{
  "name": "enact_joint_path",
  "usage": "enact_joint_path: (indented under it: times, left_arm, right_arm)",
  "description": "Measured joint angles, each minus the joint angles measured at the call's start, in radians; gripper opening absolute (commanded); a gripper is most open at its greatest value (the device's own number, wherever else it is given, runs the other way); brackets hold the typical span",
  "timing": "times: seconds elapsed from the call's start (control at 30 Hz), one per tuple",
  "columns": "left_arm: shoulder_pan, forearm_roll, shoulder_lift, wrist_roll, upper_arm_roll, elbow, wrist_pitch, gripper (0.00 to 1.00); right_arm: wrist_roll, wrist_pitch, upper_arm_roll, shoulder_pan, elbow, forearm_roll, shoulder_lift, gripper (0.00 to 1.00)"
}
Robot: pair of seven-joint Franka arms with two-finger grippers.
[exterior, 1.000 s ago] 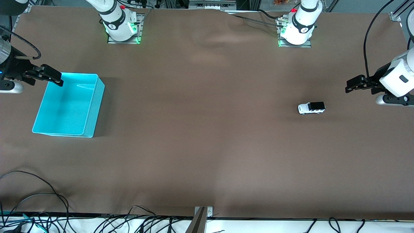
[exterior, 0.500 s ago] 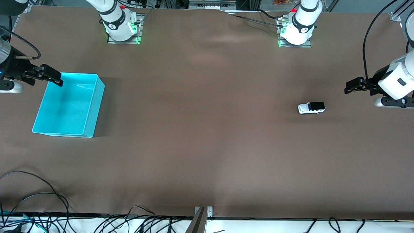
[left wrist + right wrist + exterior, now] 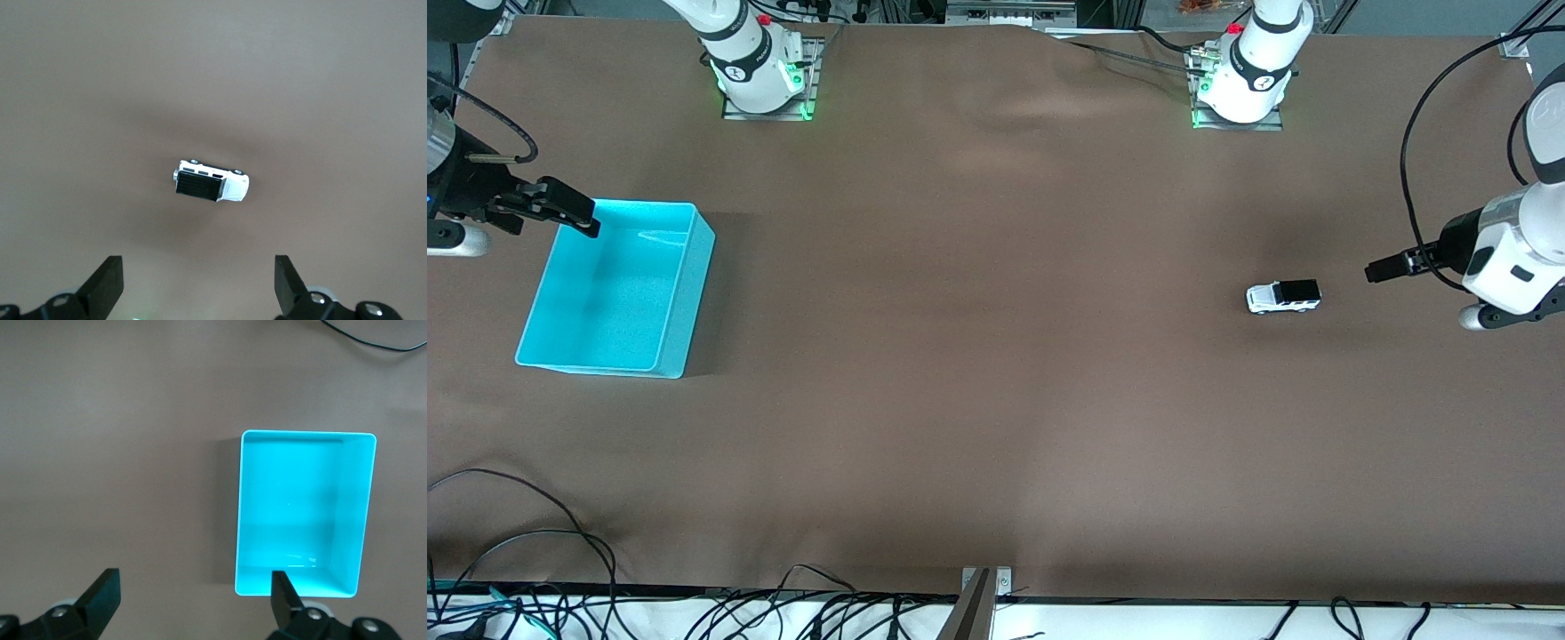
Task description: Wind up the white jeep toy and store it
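The white jeep toy [image 3: 1283, 296] stands on its wheels on the brown table, toward the left arm's end. It shows in the left wrist view [image 3: 212, 185], ahead of the fingers. My left gripper [image 3: 1383, 268] [image 3: 198, 275] is open and empty, in the air over the bare table beside the jeep, apart from it. The cyan bin [image 3: 609, 293] [image 3: 303, 513] sits empty toward the right arm's end. My right gripper [image 3: 569, 213] [image 3: 193, 590] is open and empty, over the bin's edge that is farthest from the front camera.
The two arm bases [image 3: 760, 76] [image 3: 1240, 84] stand at the table's edge farthest from the front camera. Black cables [image 3: 534, 551] and a metal bracket [image 3: 980, 587] lie at the edge nearest that camera. Bare brown table [image 3: 996, 356] lies between bin and jeep.
My left gripper has swung and moved toward the jeep, a little lower in the front view. The right arm, the jeep and the bin have not moved.
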Motion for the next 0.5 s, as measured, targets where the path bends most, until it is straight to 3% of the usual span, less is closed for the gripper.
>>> enact_joint_path:
  times: [0.5]
  left_arm:
    - [0.000,0.000,0.074,-0.619,-0.002,-0.014,0.005,1.00]
  right_arm:
    - [0.000,0.000,0.003,0.002,0.002,0.000,0.000,1.00]
